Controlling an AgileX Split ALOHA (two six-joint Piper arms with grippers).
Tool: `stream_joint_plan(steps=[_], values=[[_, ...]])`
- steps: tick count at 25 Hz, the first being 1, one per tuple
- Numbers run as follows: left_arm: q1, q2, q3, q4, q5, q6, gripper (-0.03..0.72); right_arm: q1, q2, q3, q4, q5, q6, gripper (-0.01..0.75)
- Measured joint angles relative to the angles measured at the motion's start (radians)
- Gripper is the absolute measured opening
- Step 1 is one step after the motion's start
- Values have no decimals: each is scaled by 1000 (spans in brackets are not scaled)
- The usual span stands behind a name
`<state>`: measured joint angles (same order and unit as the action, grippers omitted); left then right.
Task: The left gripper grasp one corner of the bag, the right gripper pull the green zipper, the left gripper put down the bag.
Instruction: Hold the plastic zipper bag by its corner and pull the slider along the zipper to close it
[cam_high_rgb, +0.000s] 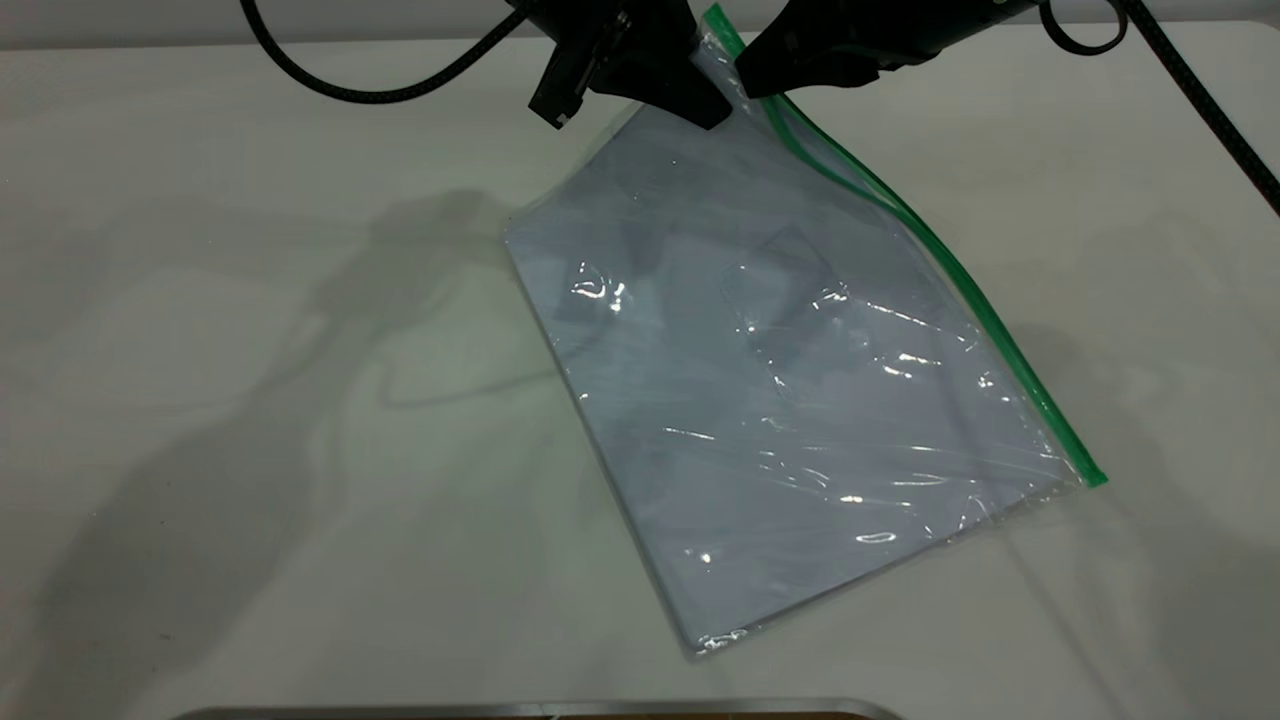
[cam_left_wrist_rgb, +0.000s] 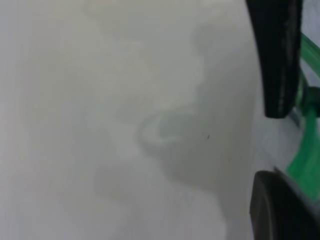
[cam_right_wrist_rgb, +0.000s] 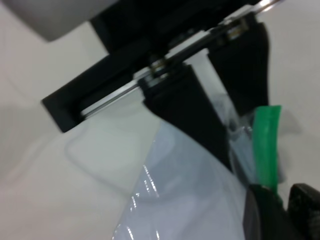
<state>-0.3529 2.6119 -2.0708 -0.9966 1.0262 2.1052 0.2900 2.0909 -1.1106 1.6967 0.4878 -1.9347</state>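
Note:
The bag (cam_high_rgb: 780, 400) is a clear pouch with white sheets inside. It slopes from a raised far corner down to the table. My left gripper (cam_high_rgb: 705, 105) is shut on that corner of the bag (cam_high_rgb: 722, 35), where the green zipper (cam_high_rgb: 1000, 340) ends. My right gripper (cam_high_rgb: 752, 82) is closing on the green strip right beside it. Below the grippers the strip splits into two green lines for a short way. The right wrist view shows the left gripper (cam_right_wrist_rgb: 237, 135) on the corner, and my right gripper (cam_right_wrist_rgb: 286, 200) closing on the strip (cam_right_wrist_rgb: 265, 145). The slider is hidden.
The white table (cam_high_rgb: 250, 450) surrounds the bag. Black cables run at the back left (cam_high_rgb: 380, 92) and the back right (cam_high_rgb: 1200, 100). A metal-edged object (cam_high_rgb: 540, 710) lies along the front edge.

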Motion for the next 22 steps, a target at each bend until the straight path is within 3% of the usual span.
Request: stream_joint_plan(steps=[6,22], values=[[0,0,0,-2,3,-2,57,1,0,0,21,-14,-2,39],[27,3,1,-51,27,-79,53,2,13,-2,-141,-64,162,35]])
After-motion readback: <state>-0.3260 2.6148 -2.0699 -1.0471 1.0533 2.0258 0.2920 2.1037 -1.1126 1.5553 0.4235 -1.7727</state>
